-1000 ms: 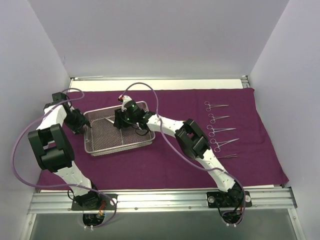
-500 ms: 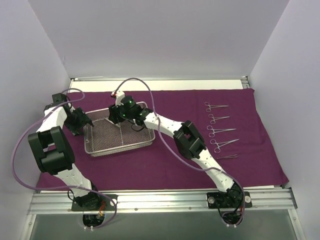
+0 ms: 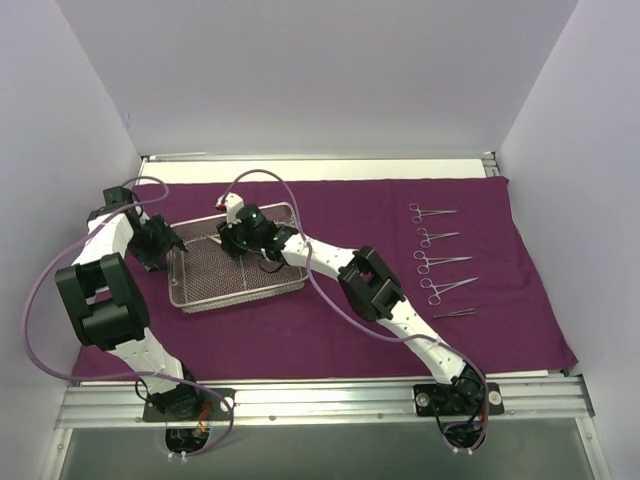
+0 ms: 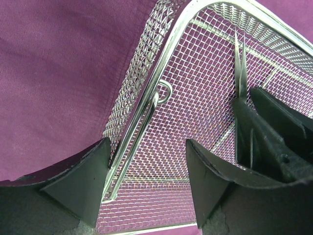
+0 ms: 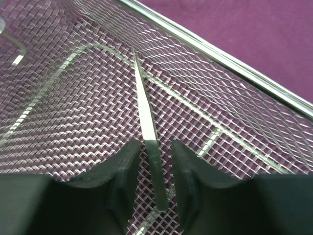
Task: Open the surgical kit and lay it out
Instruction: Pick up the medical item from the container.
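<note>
overhead view of two robot arms above a purple cloth [image 3: 280,340] spread flat on a table. a wire-mesh tray [image 3: 245,297] sits on the left half of the cloth.

over the last second the right gripper [image 3: 232,236] has slid from the back middle of the tray toward its back left corner, and its jaws have started to narrow. the left gripper [image 3: 163,245] has stayed at the tray's left end while its jaws widened. near the cloth's right edge, a row of four clamps [image 3: 440,260] and the laid-out tweezers [image 3: 455,313] below them have not moved. this probably means the one instrument left in the tray is being lined up for pickup, so most of the layout looks done.

the right wrist view shows what the overhead view hides. a pair of tweezers [image 5: 145,107] lies on the mesh floor, with its handle end between the right gripper's fingers [image 5: 122,171]. thin strips of mesh show on both sides of it, so the jaws straddle it part open and are not yet pinching.

the left wrist view shows the left gripper's fingers [image 4: 83,186] spread wide on either side of the tray's rim, holding nothing. whether one finger brushes the rim cannot be told. this view also catches the tweezers' two tips from the side, poking out past the right gripper. only the overhead view shows the finished row.
</note>
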